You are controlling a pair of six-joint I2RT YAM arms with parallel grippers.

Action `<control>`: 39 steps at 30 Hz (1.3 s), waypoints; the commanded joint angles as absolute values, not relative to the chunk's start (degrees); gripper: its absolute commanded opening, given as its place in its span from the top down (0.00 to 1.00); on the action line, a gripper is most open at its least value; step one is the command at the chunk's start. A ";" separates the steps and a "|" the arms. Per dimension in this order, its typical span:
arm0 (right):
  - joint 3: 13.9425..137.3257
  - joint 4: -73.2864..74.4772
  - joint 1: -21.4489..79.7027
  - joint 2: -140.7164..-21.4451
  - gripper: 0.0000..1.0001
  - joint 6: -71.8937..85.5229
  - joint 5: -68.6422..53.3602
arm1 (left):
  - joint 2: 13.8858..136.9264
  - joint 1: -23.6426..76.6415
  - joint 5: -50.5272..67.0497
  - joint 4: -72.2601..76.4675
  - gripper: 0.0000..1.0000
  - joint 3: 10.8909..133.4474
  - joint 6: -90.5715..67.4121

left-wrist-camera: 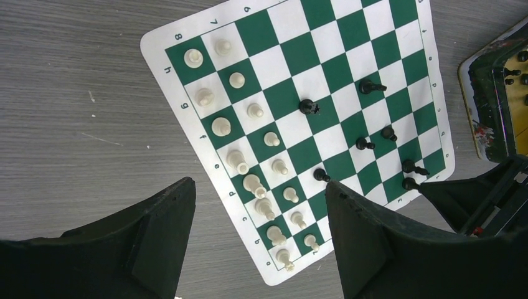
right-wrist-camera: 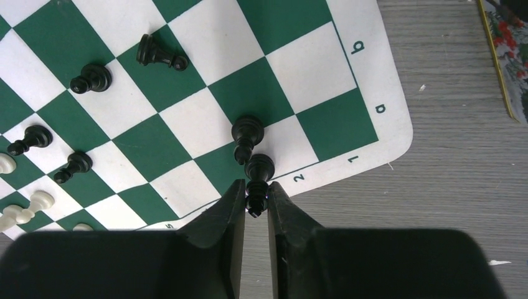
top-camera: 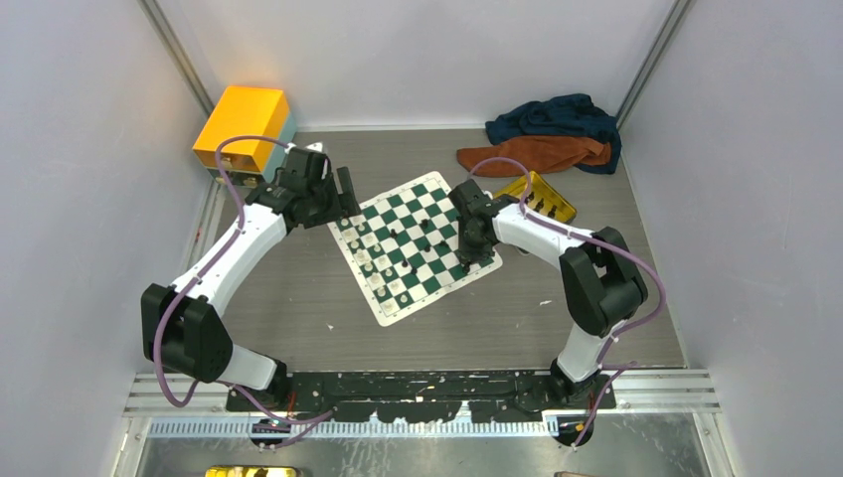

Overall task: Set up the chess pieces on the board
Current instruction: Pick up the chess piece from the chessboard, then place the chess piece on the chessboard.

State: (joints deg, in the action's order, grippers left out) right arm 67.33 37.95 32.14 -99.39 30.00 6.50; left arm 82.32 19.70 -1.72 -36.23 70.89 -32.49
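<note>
Right wrist view: right pincer (right-wrist-camera: 254, 187) is clamping a small black plastic chess piece (right-wrist-camera: 259, 167). It is risking a twist out of the narrow tips, or a knock to the second black piece (right-wrist-camera: 247, 132) just beside it. The held piece is sitting between the fingertips, at the corner edge of the thin green-and-white checked board mat (right-wrist-camera: 386, 124).

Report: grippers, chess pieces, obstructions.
Right gripper shut on black piece at board edge. Left gripper open, empty. White pieces lined up. Another black piece close by.

Black piece (right-wrist-camera: 259, 174) upper end between right fingers (right-wrist-camera: 228, 218); tin (right-wrist-camera: 507, 56) cut off at upper-right frame edge.
</note>
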 commanded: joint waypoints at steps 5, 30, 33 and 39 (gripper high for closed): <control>70.30 39.10 32.40 -99.13 0.86 28.67 7.44 | 81.50 19.25 -1.88 -33.64 0.23 71.43 -31.72; 81.72 48.55 29.04 -95.83 0.98 26.73 10.93 | 81.12 19.25 -1.66 -33.83 0.24 72.32 -32.45; 84.23 48.15 28.25 -98.43 0.97 26.46 10.64 | 81.29 19.25 -1.62 -34.00 0.24 72.59 -32.22; 89.34 47.11 26.80 -104.52 0.97 26.26 9.60 | 81.80 19.25 -1.49 -34.06 0.24 73.12 -31.87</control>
